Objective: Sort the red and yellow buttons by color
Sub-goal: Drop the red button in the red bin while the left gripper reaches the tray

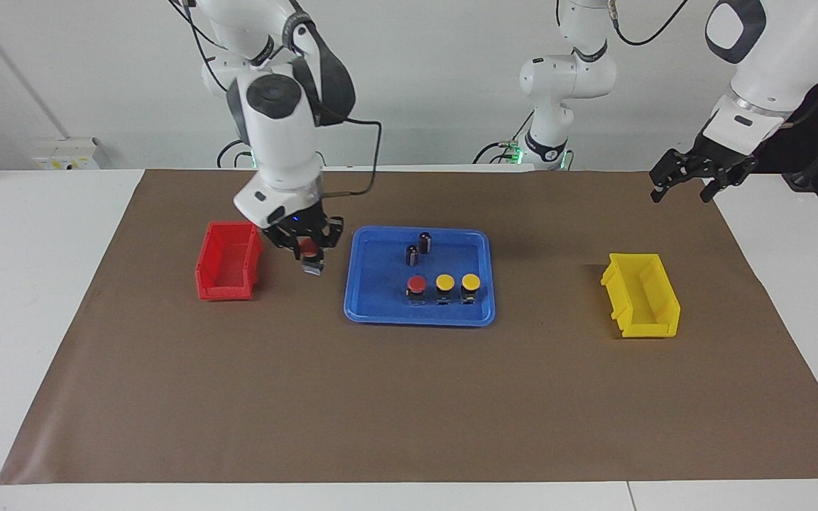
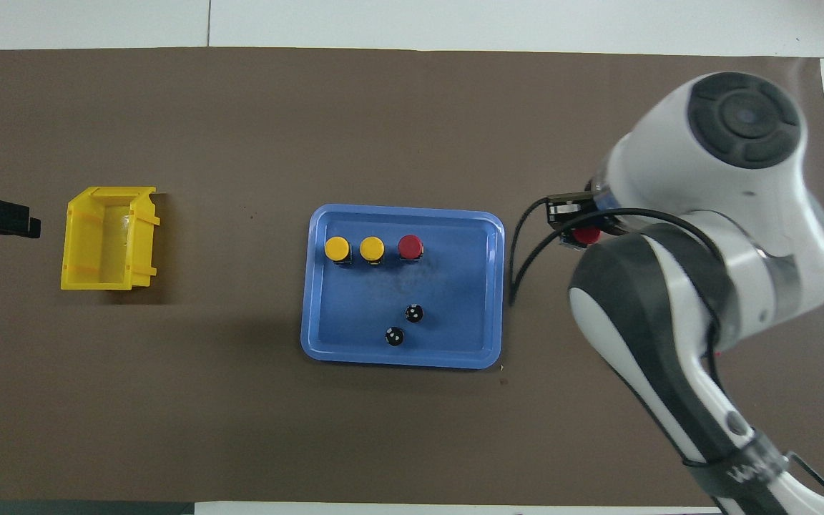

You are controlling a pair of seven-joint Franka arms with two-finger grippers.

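Note:
My right gripper is shut on a red button and holds it in the air over the mat between the blue tray and the red bin. In the overhead view the held red button shows under the right arm. One red button and two yellow buttons stand in a row in the tray; they also show in the overhead view, red, yellow and yellow. My left gripper waits in the air near the yellow bin.
Two dark cylinders stand in the tray, nearer to the robots than the buttons. The red bin sits toward the right arm's end of the mat, the yellow bin toward the left arm's end. The right arm hides the red bin in the overhead view.

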